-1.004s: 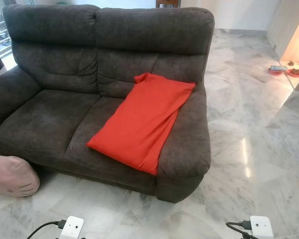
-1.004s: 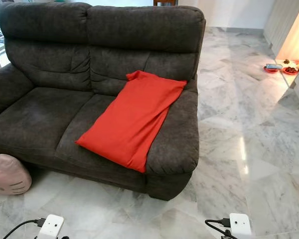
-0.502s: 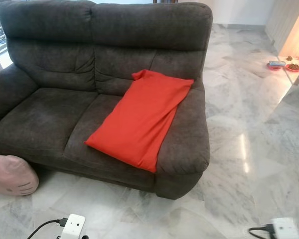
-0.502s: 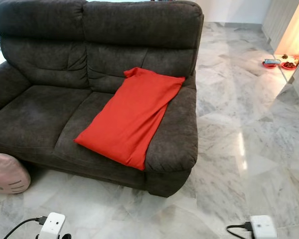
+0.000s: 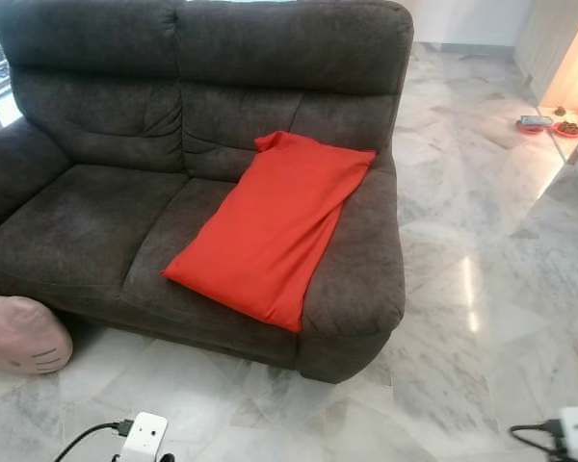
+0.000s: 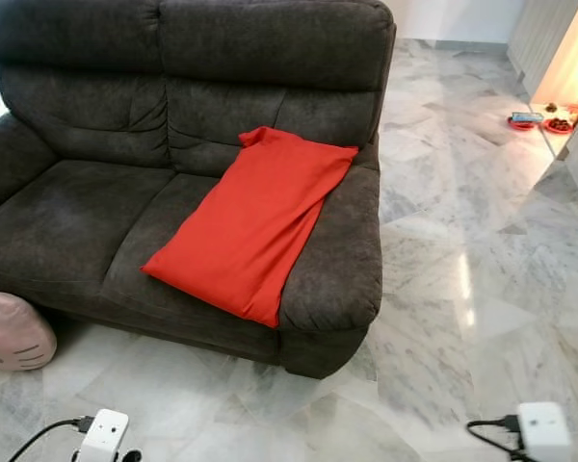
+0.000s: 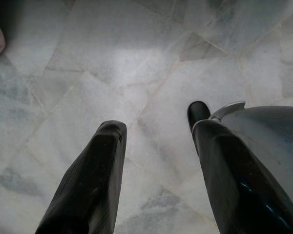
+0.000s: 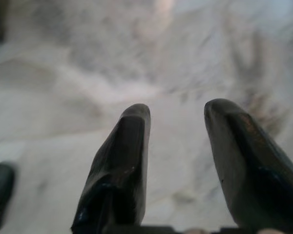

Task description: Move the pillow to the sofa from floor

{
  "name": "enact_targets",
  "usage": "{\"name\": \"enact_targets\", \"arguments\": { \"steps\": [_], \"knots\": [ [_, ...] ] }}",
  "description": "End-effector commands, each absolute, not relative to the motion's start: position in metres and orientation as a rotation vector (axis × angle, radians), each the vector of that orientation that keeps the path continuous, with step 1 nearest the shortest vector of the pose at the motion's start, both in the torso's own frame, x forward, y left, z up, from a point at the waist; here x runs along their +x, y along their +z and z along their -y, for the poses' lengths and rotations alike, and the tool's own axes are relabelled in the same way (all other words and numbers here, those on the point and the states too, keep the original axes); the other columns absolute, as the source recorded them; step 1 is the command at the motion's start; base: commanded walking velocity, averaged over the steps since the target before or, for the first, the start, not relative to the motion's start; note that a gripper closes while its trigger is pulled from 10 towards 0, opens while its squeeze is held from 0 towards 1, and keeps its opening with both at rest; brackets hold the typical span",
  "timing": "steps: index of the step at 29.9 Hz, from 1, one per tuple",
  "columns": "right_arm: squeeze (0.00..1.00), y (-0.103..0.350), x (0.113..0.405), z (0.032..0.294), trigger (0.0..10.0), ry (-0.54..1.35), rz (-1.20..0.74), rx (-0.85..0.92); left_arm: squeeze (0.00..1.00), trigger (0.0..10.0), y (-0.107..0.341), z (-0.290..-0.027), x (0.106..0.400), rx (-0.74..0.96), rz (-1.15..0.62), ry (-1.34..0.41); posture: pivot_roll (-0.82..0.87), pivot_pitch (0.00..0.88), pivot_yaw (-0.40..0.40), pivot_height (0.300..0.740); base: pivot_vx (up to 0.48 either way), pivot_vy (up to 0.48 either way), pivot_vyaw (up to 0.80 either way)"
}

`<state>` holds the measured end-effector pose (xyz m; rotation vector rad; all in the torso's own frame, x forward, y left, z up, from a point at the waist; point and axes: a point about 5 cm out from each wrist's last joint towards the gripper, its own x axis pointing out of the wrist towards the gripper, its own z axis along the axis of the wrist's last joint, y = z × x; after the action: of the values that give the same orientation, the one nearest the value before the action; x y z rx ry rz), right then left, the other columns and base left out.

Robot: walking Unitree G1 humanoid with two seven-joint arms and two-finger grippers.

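Looking down, I see the red pillow (image 5: 272, 226) lying on the dark sofa (image 5: 96, 212), propped against its right armrest. Since a second ago my view has shifted slightly. My left gripper (image 7: 156, 146) and right gripper (image 8: 178, 122) hang released, empty, over the marble floor (image 5: 482, 289). I judge the task done.

the sofa (image 5: 96, 207) is matt, napped dark grey cloth; the pillow (image 5: 275, 226) on it smooth matt red fabric. below the jaws, the marble floor (image 5: 482, 269) is polished, glossy, grey-veined.
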<state>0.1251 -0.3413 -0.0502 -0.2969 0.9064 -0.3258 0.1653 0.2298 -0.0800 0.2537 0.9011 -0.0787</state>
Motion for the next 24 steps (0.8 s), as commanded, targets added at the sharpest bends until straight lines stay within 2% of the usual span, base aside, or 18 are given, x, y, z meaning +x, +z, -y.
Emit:
{"name": "enact_targets", "arguments": {
  "steps": [1,7,10,13,24],
  "knots": [
    [0.0,-0.061,0.116,0.33,10.0,-0.306,-0.959,-0.257,0.0,10.0,-0.08,-0.234,0.164,0.263,-0.911,-0.073,0.09,0.079,0.002,0.74,0.0,0.0,0.0],
    [0.0,-0.086,0.096,0.291,10.0,-0.256,-1.068,-0.178,0.0,10.0,-0.08,-0.235,0.164,0.274,-0.91,-0.077,0.11,0.083,0.006,0.74,0.0,0.0,0.0],
    [0.0,-0.09,0.094,0.282,10.0,-0.26,-1.076,-0.149,0.0,10.0,-0.079,-0.235,0.164,0.277,-0.909,-0.079,0.1,0.085,0.01,0.74,0.0,0.0,0.0],
    [0.0,-0.093,0.093,0.276,10.0,-0.296,-1.08,-0.094,0.0,10.0,-0.079,-0.236,0.164,0.279,-0.912,-0.083,0.1,0.083,0.01,0.74,0.0,0.0,0.0],
    [0.0,-0.096,0.097,0.266,10.0,-0.264,-1.082,-0.086,0.0,10.0,-0.081,-0.236,0.162,0.27,-0.931,-0.073,0.1,0.078,0.009,0.74,0.0,0.0,0.0]
  ]
}}
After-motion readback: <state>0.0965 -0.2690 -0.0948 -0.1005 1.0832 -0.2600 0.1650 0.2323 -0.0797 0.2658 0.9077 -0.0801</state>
